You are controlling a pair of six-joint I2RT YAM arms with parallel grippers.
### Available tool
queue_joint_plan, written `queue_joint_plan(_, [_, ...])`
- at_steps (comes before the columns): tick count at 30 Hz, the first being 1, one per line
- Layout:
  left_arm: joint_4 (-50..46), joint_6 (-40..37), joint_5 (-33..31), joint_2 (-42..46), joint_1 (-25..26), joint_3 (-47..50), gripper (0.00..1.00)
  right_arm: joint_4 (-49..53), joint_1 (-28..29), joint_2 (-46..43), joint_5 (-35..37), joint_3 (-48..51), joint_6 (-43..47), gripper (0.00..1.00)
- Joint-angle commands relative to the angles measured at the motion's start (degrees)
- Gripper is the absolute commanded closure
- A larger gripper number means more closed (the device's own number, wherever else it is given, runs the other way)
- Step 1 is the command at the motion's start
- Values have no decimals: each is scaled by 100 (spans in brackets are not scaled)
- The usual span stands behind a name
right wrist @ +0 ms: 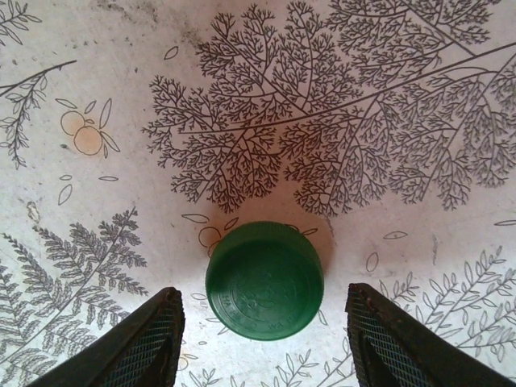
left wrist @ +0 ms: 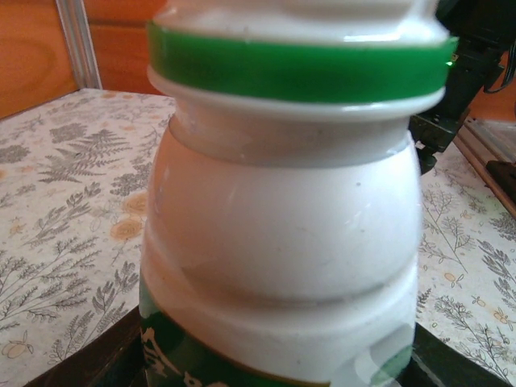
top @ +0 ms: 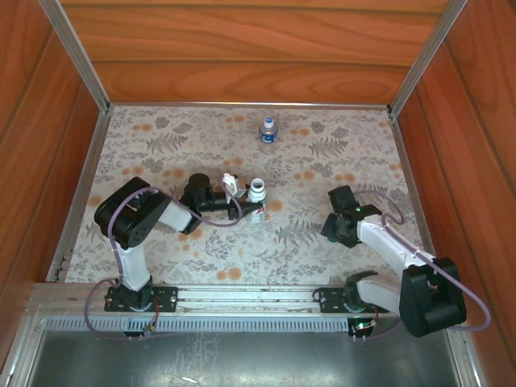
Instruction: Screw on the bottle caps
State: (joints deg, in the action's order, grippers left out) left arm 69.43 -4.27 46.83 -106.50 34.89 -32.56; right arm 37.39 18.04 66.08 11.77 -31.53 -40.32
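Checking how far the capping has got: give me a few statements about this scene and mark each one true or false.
1. The green cap lies on the tablecloth between the right gripper's open fingers. True.
2. The white bottle has its cap screwed on. False: its neck is bare, with a green ring below it, and the green cap lies on the table.
3. The left gripper holds the white bottle upright. True.
4. The clear bottle stands right between the two arm bases. False: it stands at the far side of the table, apart from both grippers.
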Motion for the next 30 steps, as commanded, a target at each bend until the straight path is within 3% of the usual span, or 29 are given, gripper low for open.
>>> queue_joint_plan(1, [141,-27,128,-98,-22,-70,45,-124,-140,149,-261,31,134,42])
queue_joint_plan(12, [154,-49,84,-104,-35,-49,45,-128,-319,528,-474,-73,213,56])
queue_joint_plan(22, [147,-37,96,-124,-41,-55,45,244,-319,617,-664,-331,462,53])
queue_joint_plan(30, [156,-23,90,-117,-44,-52,45,-15,-79,886,-852,-551,654,53])
